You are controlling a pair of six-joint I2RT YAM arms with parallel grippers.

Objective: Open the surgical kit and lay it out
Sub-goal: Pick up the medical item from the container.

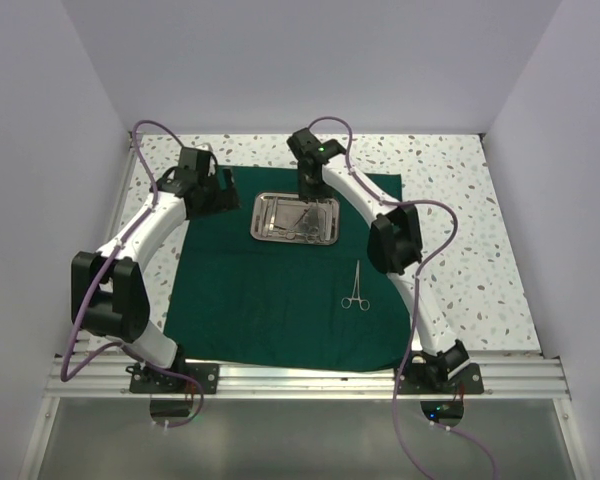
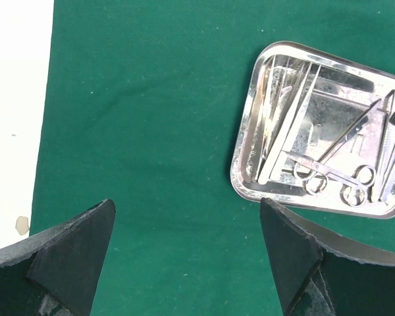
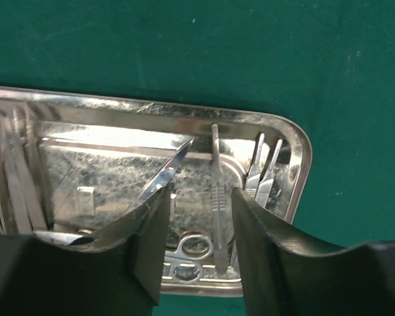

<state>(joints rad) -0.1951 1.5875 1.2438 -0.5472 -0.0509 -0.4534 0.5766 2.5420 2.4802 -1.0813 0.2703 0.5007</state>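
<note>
The dark green cloth (image 1: 270, 300) lies spread flat on the table. The shiny steel tray (image 1: 296, 219) sits on its far middle, holding several slim instruments: tweezers (image 2: 283, 122), ring-handled scissors (image 2: 329, 172) and a scalpel handle (image 3: 219, 197). One ring-handled forceps (image 1: 356, 287) lies on the cloth in front of the tray. My right gripper (image 3: 201, 237) hovers low over the tray's right part, jaws open, the scalpel handle standing between them. My left gripper (image 2: 187, 253) is open and empty above bare cloth left of the tray (image 2: 250, 168).
The speckled tabletop (image 1: 460, 230) shows to the right and behind the cloth. White walls close in on the left, the back and the right. The aluminium rail (image 1: 300, 378) with the arm bases runs along the near edge.
</note>
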